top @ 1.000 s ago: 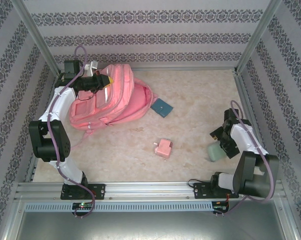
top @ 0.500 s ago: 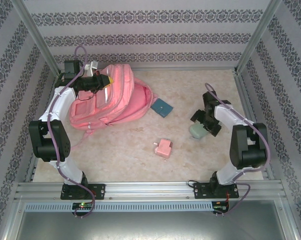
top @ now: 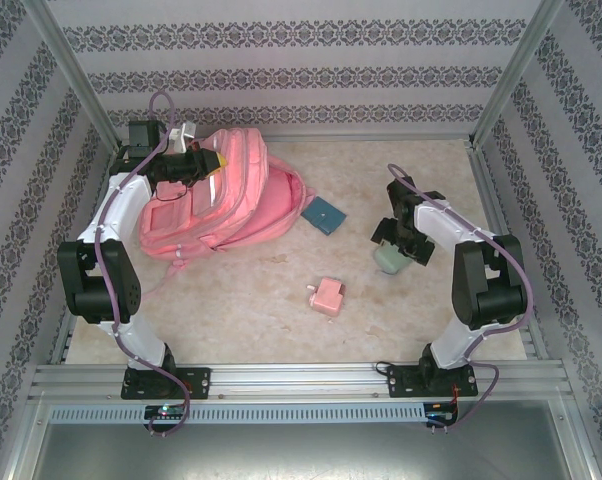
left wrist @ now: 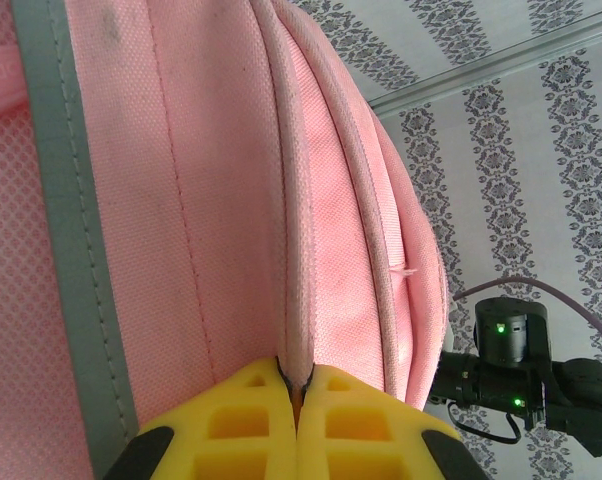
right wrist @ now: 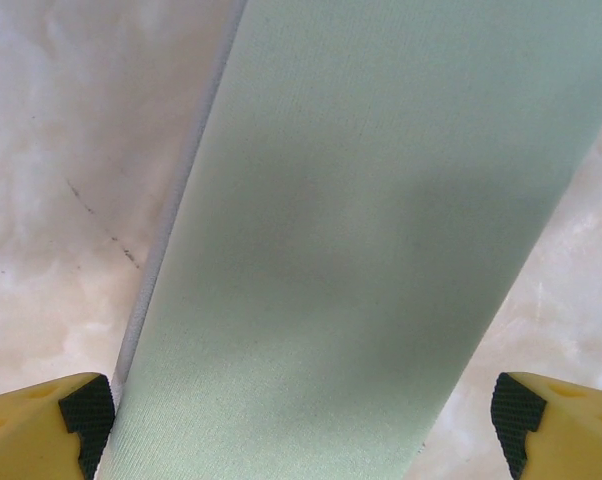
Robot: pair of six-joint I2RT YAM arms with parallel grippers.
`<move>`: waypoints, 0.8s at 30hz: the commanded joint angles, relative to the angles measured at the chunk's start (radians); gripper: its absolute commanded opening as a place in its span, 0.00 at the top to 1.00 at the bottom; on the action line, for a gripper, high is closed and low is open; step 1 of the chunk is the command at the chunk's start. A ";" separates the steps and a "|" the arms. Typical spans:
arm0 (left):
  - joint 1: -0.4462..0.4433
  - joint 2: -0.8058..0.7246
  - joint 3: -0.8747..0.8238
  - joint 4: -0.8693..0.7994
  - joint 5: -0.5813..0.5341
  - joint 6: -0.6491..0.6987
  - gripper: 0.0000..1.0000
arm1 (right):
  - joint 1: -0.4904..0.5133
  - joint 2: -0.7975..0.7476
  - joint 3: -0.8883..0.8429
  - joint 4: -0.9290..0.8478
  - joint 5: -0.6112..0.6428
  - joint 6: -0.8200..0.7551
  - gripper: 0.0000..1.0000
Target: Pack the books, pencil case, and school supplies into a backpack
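The pink backpack (top: 231,200) lies at the back left with its mouth facing right. My left gripper (top: 213,162) is shut on a fabric edge of the backpack (left wrist: 231,180), pinched between the yellow fingers (left wrist: 251,420). My right gripper (top: 396,245) hangs over the right half of the table, its jaws spread wide around the pale mint pencil case (top: 388,259). In the right wrist view the pencil case (right wrist: 351,250) lies by the left pad, with bare table between it and the right pad. A small teal pouch (top: 323,214) lies by the backpack's mouth. A pink block (top: 328,296) sits mid-table. The books are out of view.
A black arm joint with green lights (left wrist: 511,365) shows beside the backpack in the left wrist view. Patterned walls and metal posts (top: 501,90) close the table in on three sides. A pink strap (top: 161,285) trails toward the left arm's base.
My right arm has shifted the pencil case from the near right edge up and leftward toward the middle of the table. The left arm and the backpack have stayed still.
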 commanded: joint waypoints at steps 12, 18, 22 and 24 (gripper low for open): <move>-0.009 -0.002 0.025 -0.019 0.035 0.048 1.00 | 0.005 -0.100 -0.018 -0.052 0.058 0.037 0.02; -0.009 0.000 0.027 -0.021 0.037 0.047 1.00 | -0.028 -0.161 -0.129 0.052 -0.030 0.077 0.02; -0.009 0.003 0.030 -0.023 0.038 0.047 1.00 | -0.040 -0.140 -0.147 0.081 -0.052 0.070 0.02; -0.009 0.005 0.031 -0.022 0.040 0.047 1.00 | -0.046 -0.118 -0.149 0.096 -0.056 0.070 0.02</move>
